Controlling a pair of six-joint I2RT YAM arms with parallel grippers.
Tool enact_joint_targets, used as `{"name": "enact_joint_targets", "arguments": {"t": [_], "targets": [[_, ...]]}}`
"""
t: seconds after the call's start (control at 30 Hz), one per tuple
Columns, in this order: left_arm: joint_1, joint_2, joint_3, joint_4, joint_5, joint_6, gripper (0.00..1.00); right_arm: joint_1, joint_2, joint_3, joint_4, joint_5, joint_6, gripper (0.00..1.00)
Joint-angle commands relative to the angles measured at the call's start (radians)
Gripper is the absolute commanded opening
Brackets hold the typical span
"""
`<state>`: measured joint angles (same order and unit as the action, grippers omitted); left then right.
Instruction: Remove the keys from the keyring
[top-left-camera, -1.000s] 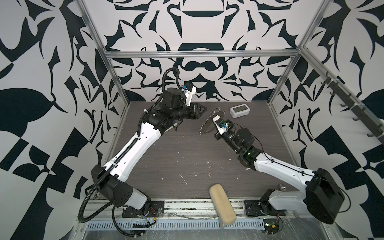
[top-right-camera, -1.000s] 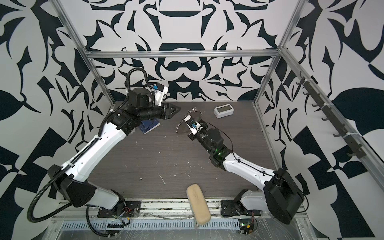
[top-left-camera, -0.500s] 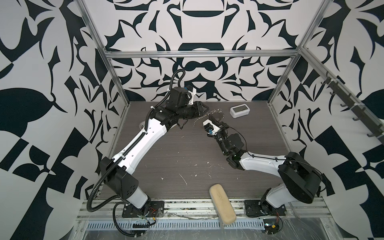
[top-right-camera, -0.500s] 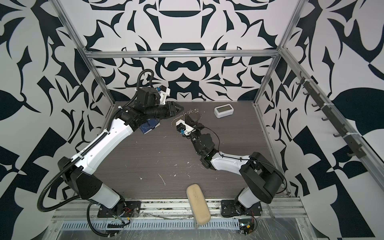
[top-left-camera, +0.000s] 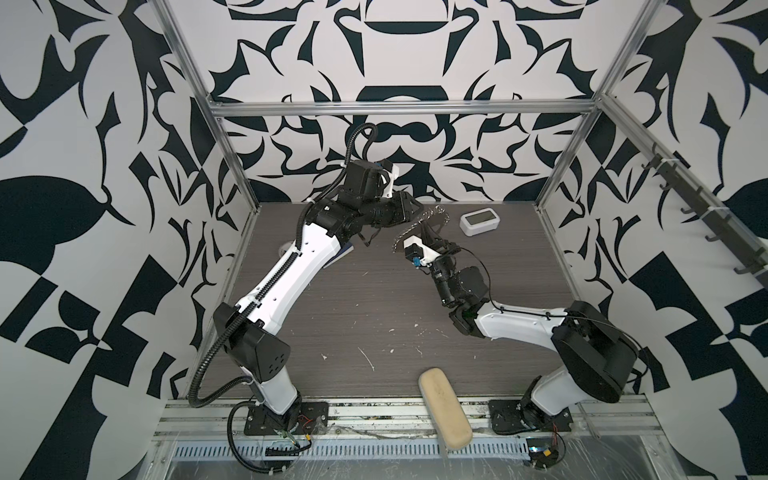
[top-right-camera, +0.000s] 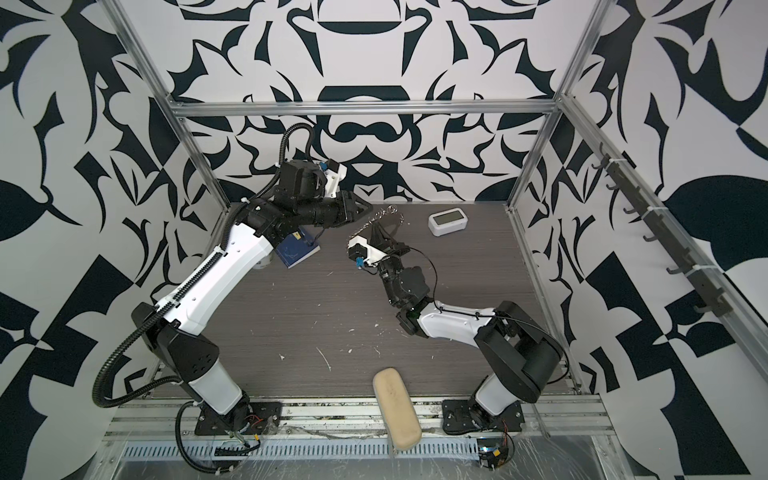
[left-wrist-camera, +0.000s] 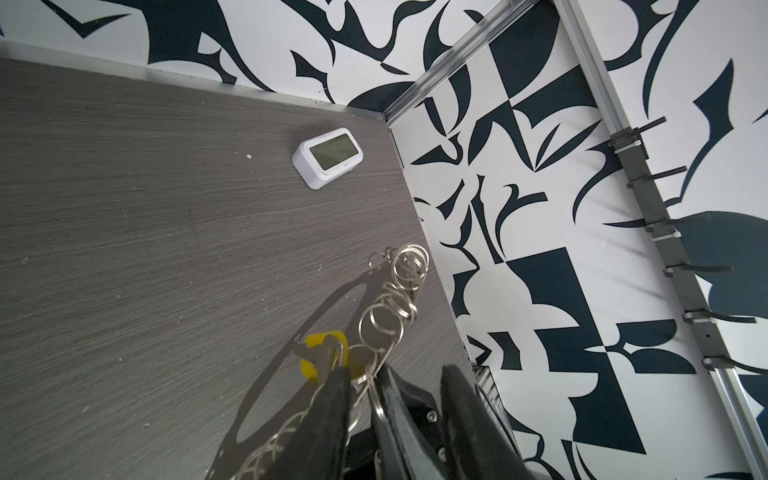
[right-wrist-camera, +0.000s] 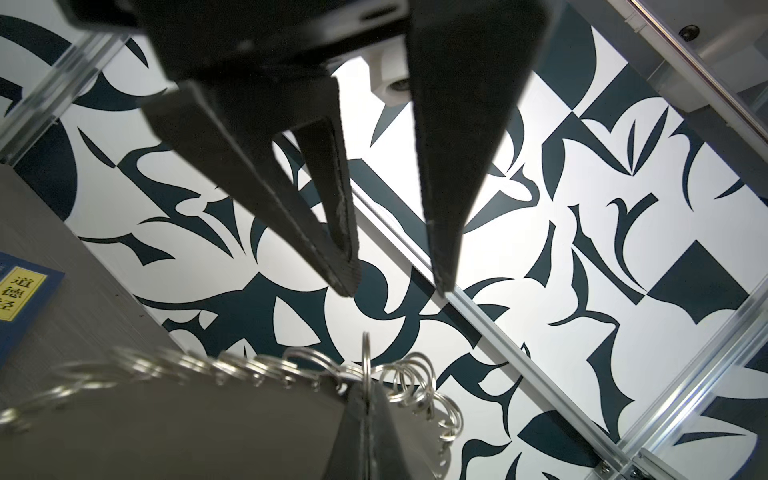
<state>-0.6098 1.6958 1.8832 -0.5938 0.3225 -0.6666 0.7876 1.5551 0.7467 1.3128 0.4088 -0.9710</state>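
The keyring (top-left-camera: 434, 212) (top-right-camera: 388, 214) is a cluster of thin silver rings held in the air over the back of the table. Its chain (top-left-camera: 405, 232) hangs to the left. My right gripper (right-wrist-camera: 365, 399) (top-left-camera: 429, 227) points up and is shut on one upright ring (right-wrist-camera: 365, 349). A grey strap (right-wrist-camera: 187, 424) lies beside it. My left gripper (top-left-camera: 415, 205) (right-wrist-camera: 397, 291) reaches in from the left and is open. Its fingertips (right-wrist-camera: 347, 286) stop just short of that ring. In the left wrist view a yellow-headed key (left-wrist-camera: 322, 353) hangs among the rings (left-wrist-camera: 409, 266) by the left gripper (left-wrist-camera: 361, 374).
A white digital clock (top-left-camera: 481, 219) (left-wrist-camera: 328, 158) sits at the back right. A blue book (top-right-camera: 297, 251) (right-wrist-camera: 25, 299) lies under the left arm. A beige case (top-left-camera: 444, 407) overhangs the front edge. A hook rail (top-left-camera: 706, 216) runs along the right wall.
The left gripper has moved right and closer to the rings. The right arm has folded in and carried the keyring slightly toward the back, still shut on it.
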Motion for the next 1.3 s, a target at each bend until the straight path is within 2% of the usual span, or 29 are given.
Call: {"name": "enact_joint_targets", "arguments": {"t": [0.0,0.93,1.17,1.27], "targets": [[0.001,0.008,0.02,-0.041,0.017,-0.014,0.37,0.005,-0.015,0.058,0.104,0.023,-0.018,0.0],[-0.01,0.028,0.016,-0.02,0.037,-0.024,0.2,0.022,0.001,0.081,0.085,-0.019,-0.032,0.0],[-0.01,0.025,0.016,-0.023,0.007,-0.021,0.05,0.025,-0.001,0.08,0.081,-0.018,-0.034,0.0],[-0.01,0.021,0.015,-0.029,-0.004,-0.019,0.02,0.025,-0.003,0.08,0.08,-0.018,-0.035,0.0]]}}
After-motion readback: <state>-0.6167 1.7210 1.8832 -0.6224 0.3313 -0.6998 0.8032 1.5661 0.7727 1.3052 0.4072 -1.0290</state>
